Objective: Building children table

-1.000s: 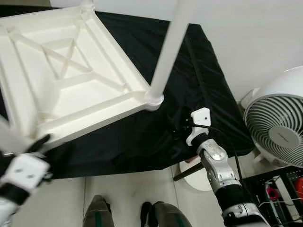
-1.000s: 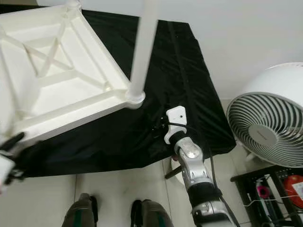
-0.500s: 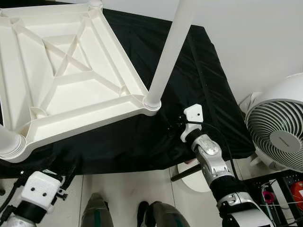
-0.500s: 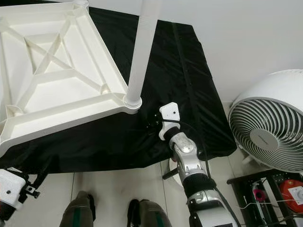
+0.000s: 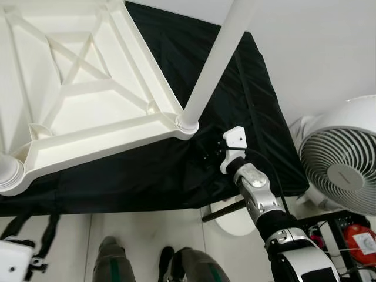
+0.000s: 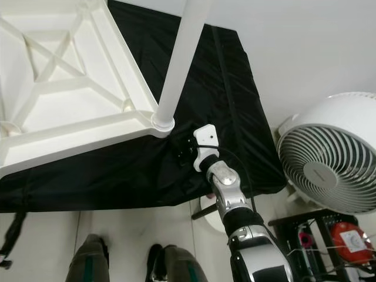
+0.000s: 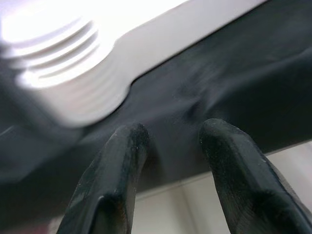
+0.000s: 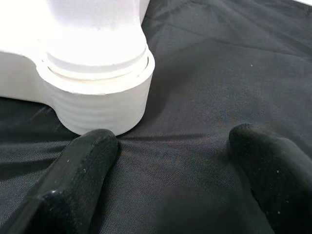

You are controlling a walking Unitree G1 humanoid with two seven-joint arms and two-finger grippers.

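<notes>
The white children's table lies upside down on a black cloth, ribbed underside up. One white leg stands in the near right corner socket. My right gripper rests open on the cloth just in front of that ribbed socket, one finger near its base, nothing between the fingers. The same gripper sits just right of the socket. My left gripper is open and low at the cloth's front edge, pointing towards the near left corner socket.
A large white fan stands on the floor to the right. A black rack with a red item is beside it. A white round base sits under the cloth's right corner. My feet are on the tiled floor.
My left gripper has dropped from the table's near left edge to below the cloth's front edge. The right gripper has edged closer to the corner socket. The camera has shifted slightly.
</notes>
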